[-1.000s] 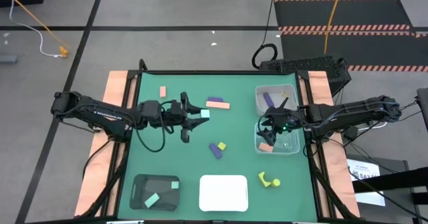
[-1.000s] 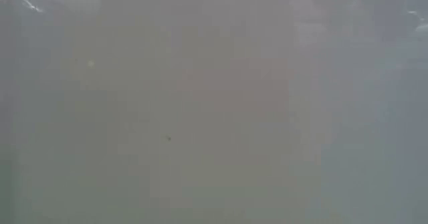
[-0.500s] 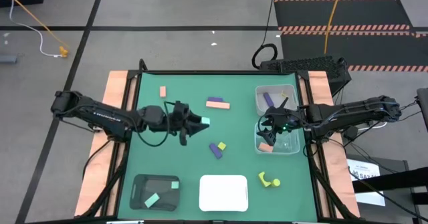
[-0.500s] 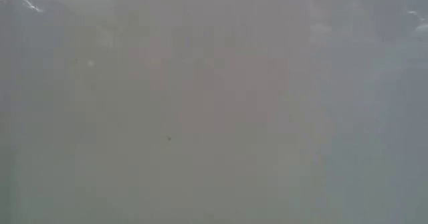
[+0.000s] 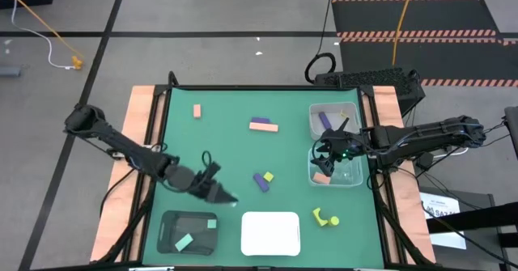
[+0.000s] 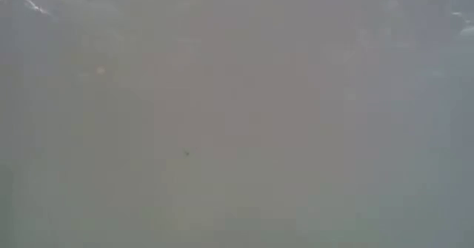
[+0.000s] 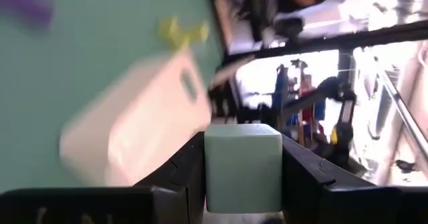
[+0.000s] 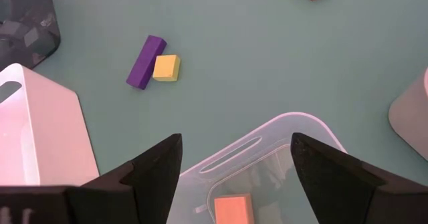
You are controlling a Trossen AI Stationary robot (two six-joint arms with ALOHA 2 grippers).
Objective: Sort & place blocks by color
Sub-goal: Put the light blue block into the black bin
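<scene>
Jaws of the left gripper (image 7: 242,174) are clamped on a mint green block (image 7: 242,165), a cube pinched between the two dark fingers (image 7: 182,170). Seen from above, this gripper (image 5: 220,195) hangs over the green table (image 5: 235,154) just beside the far edge of the black tray (image 5: 166,226), between it and the white tray (image 5: 271,232). Two more mint green pieces (image 5: 184,241) lie inside the black tray.

Jaws of the right gripper (image 8: 234,167) stand wide apart and hold nothing, poised over the nearer clear tray (image 8: 267,147), which contains a salmon-orange block (image 8: 233,208). From above, that gripper (image 5: 325,156) sits over the same tray at the table's right side.

A purple bar (image 8: 146,61) and a yellow cube (image 8: 166,68) lie touching near the table's middle. A yellow odd-shaped piece (image 5: 325,218) lies beside the white tray. The low view shows only a blank grey surface.
</scene>
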